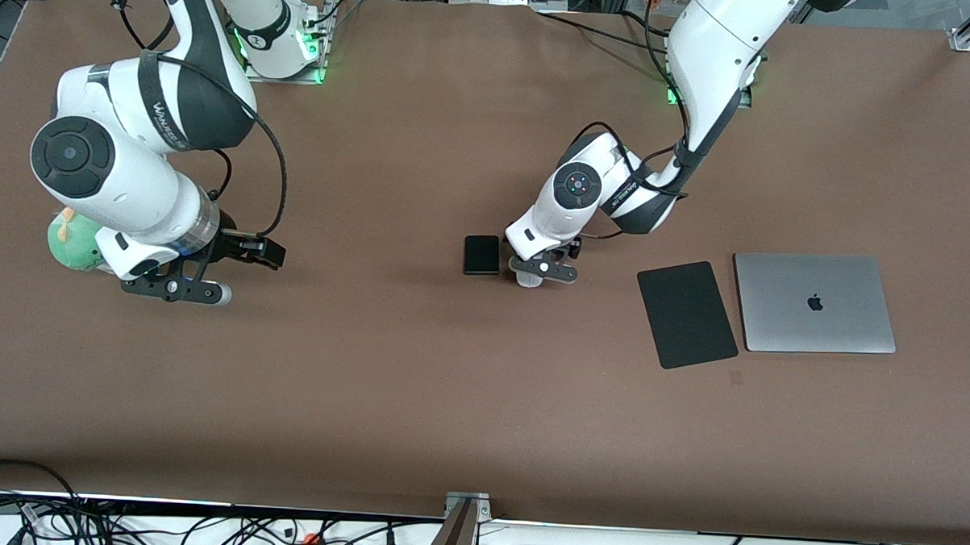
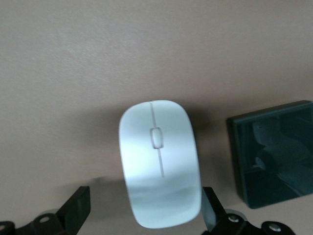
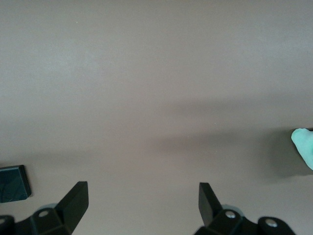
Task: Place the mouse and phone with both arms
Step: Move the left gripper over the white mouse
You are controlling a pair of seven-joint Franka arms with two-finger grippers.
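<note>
White plastic between black fingers: we have the left gripper (image 1: 531,276) down over the mouse (image 2: 159,161), jaws spread wide on either side and not yet pinching.

We judge this the pick-up step for the mouse, which lies on the brown table (image 1: 416,399) just beside the phone (image 1: 481,255); next we need those 2 fingers to close squarely across its sides before lifting. The right gripper (image 1: 179,288) waits with jaws spread over bare table near a green plush toy (image 1: 73,240). Readable marks: an apple logo on the silver laptop (image 1: 814,302) beside the black mouse pad (image 1: 686,313); lettering on the right arm's band is too small to read.
</note>
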